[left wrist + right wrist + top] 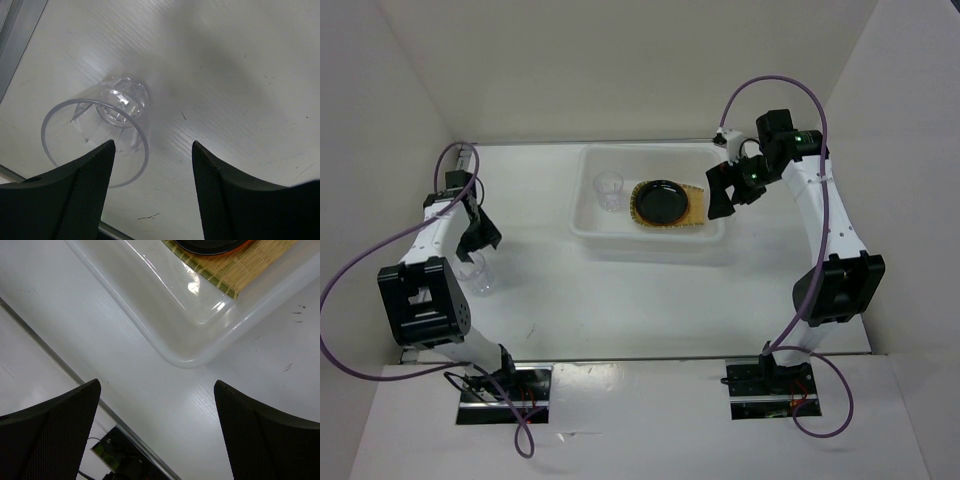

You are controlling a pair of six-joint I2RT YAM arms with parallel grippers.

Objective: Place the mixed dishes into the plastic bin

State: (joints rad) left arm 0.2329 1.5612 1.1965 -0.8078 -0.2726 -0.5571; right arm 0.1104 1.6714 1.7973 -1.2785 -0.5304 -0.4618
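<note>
Glossy plastic bin (165, 315), woven bamboo tray (245, 267)

The worktop (620, 290) is a flat white surface with a faint linear grain, enclosed by pale walls on three sides. Two items rest directly on it. A large translucent whitish bin (650, 241) sits toward the far side, right of centre, with its rounded corners and rim fully on the surface. A small clear cup (480, 275) stands near the left edge, well apart from the bin; it appears to be upright. Small dark specks (296, 312) mark the surface beside one corner of the bin.
</note>
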